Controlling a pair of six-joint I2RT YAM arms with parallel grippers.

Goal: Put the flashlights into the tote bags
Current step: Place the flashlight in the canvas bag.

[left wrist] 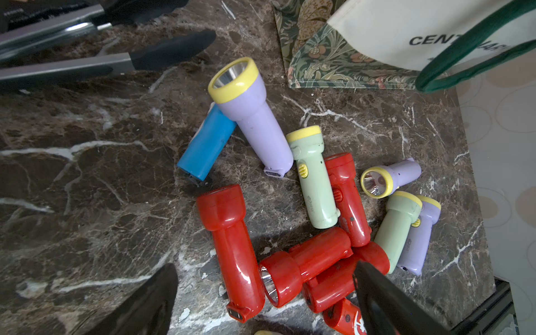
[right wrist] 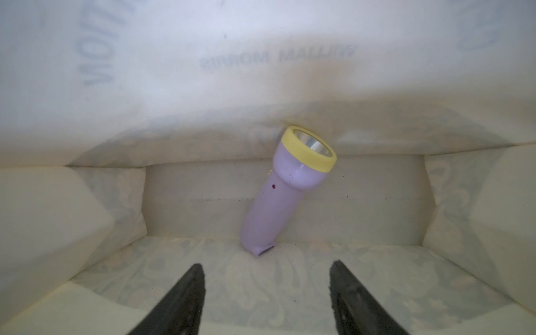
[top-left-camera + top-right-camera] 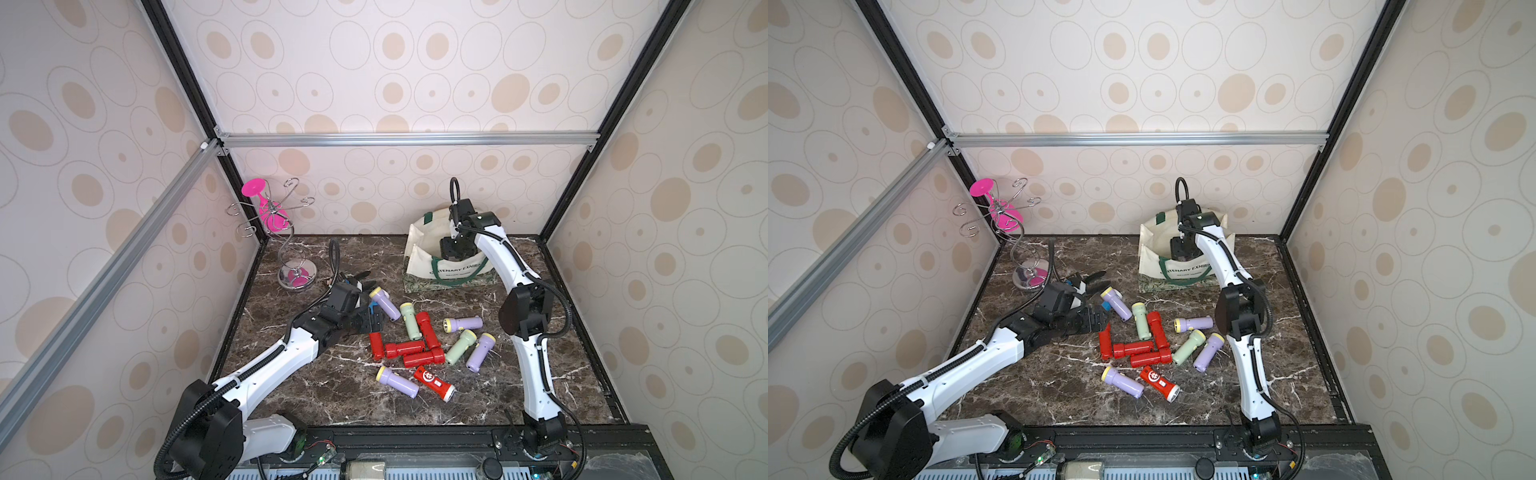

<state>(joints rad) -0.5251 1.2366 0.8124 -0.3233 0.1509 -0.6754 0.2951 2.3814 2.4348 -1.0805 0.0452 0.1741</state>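
Several flashlights lie in a loose pile mid-table: red ones (image 3: 405, 348), lilac ones with yellow heads (image 3: 384, 303) and pale green ones (image 3: 411, 321). A blue flashlight (image 1: 207, 145) lies against a lilac one (image 1: 255, 116). My left gripper (image 1: 265, 265) hangs open over the pile's left edge, above the red flashlights (image 1: 232, 240), holding nothing. The cream tote bag (image 3: 419, 257) with green handles stands at the back right. My right gripper (image 2: 266, 265) is down inside it, open. A lilac flashlight (image 2: 278, 197) lies loose on the bag's floor beyond the fingertips, touched by neither.
Black-tipped metal tongs (image 1: 87, 66) lie just behind my left gripper. A wire glass rack (image 3: 291, 249) with a pink glass (image 3: 270, 212) stands in the back left corner. Patterned walls close the table on three sides.
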